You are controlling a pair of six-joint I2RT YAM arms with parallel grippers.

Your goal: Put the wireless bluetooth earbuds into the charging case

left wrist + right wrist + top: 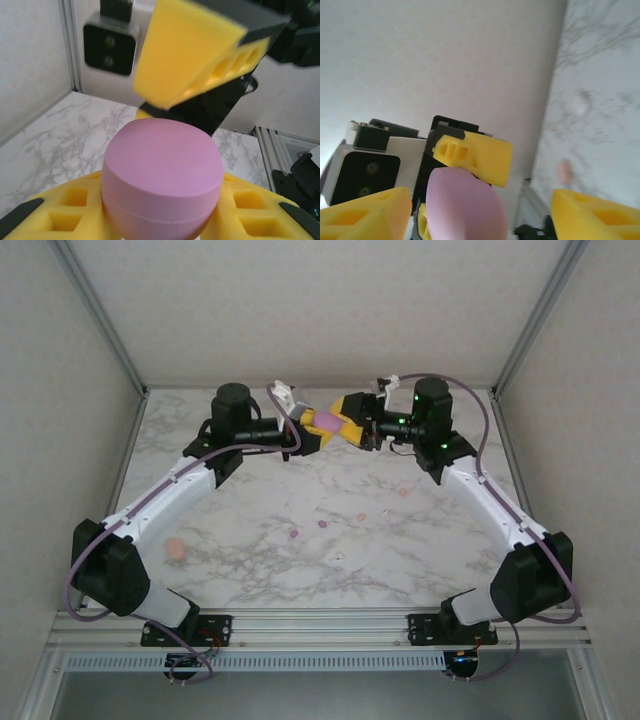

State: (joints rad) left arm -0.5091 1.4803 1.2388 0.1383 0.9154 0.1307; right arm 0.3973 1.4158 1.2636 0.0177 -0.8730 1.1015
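Purple charging case (162, 175) held up at the far middle of the marble tabletop (250, 570), both arms meeting over it.

The left tool (312, 432) is clamped on the closed case, a yellow foam pad on each side of its lower half. The right tool (348, 418) stands with its jaws wide apart, gripping nothing. From the left wrist, one of the right tool's yellow fingers (190, 50) hangs just above the lid. The earbuds lie loose on the tabletop, nearer than the tools and well apart from the case: two purple buds (322, 524) near the centre, two peach-pink buds (403, 492) to their right and a faint white speck (338, 557) nearer. A larger peach-pink round piece (175, 548) lies far left, beside the left arm. Green lights (402, 423) glow on the right wrist. White walls and metal posts enclose the tabletop.
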